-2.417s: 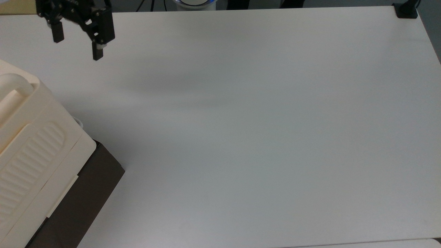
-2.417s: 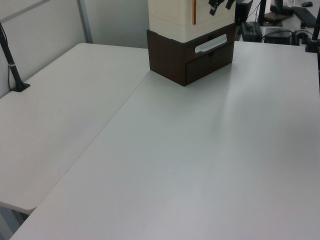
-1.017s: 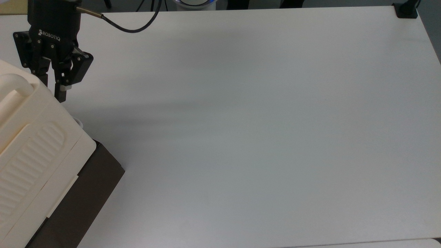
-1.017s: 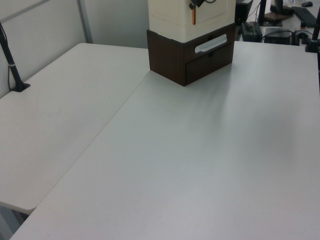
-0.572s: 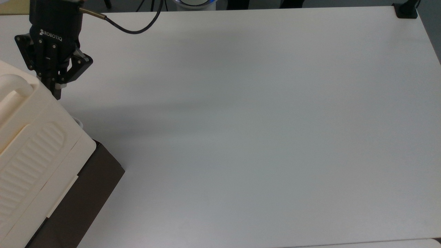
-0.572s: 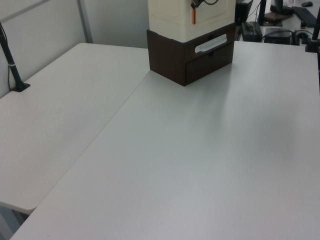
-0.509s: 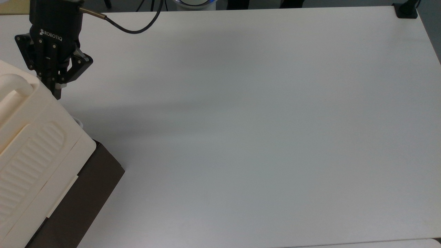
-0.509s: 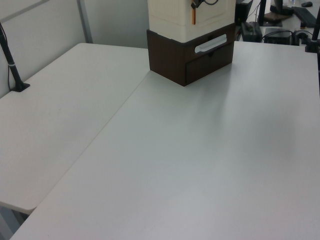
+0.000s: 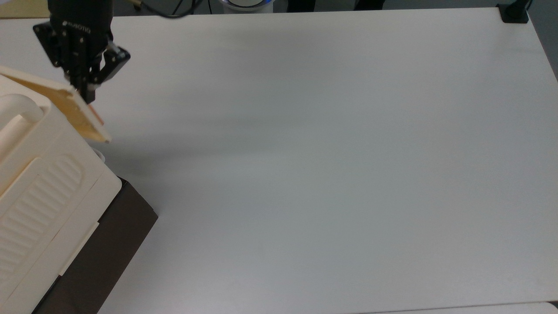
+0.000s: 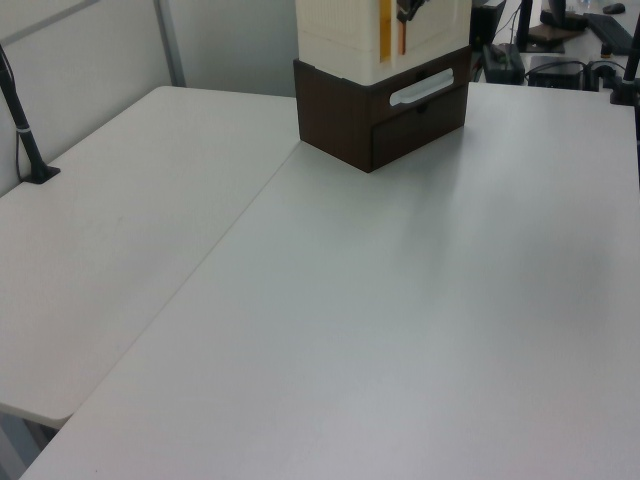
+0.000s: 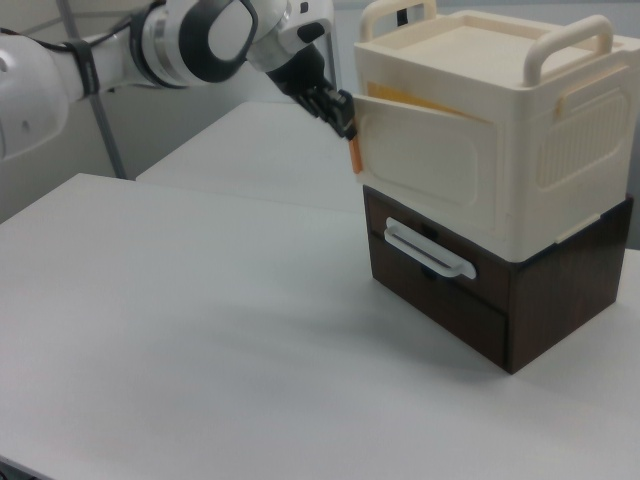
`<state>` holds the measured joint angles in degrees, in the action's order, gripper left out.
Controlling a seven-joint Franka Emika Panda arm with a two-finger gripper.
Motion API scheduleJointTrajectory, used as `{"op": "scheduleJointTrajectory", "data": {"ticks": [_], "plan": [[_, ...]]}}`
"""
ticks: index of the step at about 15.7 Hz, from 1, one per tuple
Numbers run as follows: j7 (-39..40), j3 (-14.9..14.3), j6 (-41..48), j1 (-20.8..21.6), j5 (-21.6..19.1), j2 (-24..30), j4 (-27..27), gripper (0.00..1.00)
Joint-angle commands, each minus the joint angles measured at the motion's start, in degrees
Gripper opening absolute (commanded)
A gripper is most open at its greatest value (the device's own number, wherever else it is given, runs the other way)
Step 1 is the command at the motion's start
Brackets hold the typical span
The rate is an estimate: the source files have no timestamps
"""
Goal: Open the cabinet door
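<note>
White table point(image 11: 200, 300); right view: hand point(image 11: 345, 120) gripping ajar cabinet door point(image 11: 425, 165)

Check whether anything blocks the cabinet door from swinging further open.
Nothing visible blocks it. The cabinet door is ajar on the cabinet, with the end effector at its free edge. The table on the side it swings toward is bare in the top view and right view.

An office or lab: plain white tables point(image 9: 331, 174), partition panels point(image 10: 80, 60), and cluttered desks point(image 10: 580, 40) behind.
</note>
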<state>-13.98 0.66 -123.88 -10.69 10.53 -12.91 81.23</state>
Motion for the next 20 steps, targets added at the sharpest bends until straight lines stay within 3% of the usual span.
{"op": "scheduleJointTrajectory", "data": {"ticks": [1,5,10,12,20], "plan": [[2.38,-0.57,11.44,-0.03,-4.55,3.76,2.36,1.00],[5.09,-0.31,24.27,0.41,-5.25,6.58,1.04,1.00],[6.86,-0.22,24.48,0.41,-8.86,6.50,-6.15,1.00],[6.78,-0.22,20.64,0.41,-8.86,6.32,-8.27,1.00],[6.95,-0.22,2.77,0.23,-8.95,2.46,-5.46,1.00]]}}
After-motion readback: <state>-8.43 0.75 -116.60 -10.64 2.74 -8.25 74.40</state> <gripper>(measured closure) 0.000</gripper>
